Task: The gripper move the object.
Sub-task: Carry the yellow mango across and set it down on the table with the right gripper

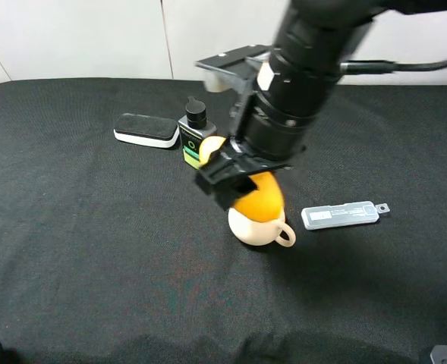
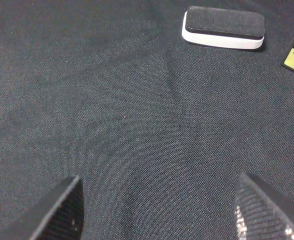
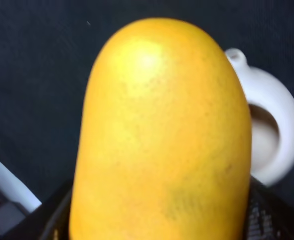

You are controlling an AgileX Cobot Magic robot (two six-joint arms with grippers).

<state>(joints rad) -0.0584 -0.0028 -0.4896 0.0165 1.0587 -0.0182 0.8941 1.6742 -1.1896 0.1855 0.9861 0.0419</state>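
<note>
Right tool [image 1: 238, 180]: we see it clamped on the mango [image 1: 262, 199] | Mango: held just over the teapot [image 1: 255, 230] near the middle of the black desk [image 1: 94, 243]; we cannot tell if they touch | Left tool [image 2: 161, 215]: fingers spread, holding nothing, above bare desk | Bottle [image 1: 195, 130]: upright just behind the mango

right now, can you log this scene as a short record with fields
right end effector: shut on the object
object position: held just over the teapot, contact unclear
left end effector: open, over the black cloth
also on the cloth: black bottle, black-topped pad, clear case
</note>
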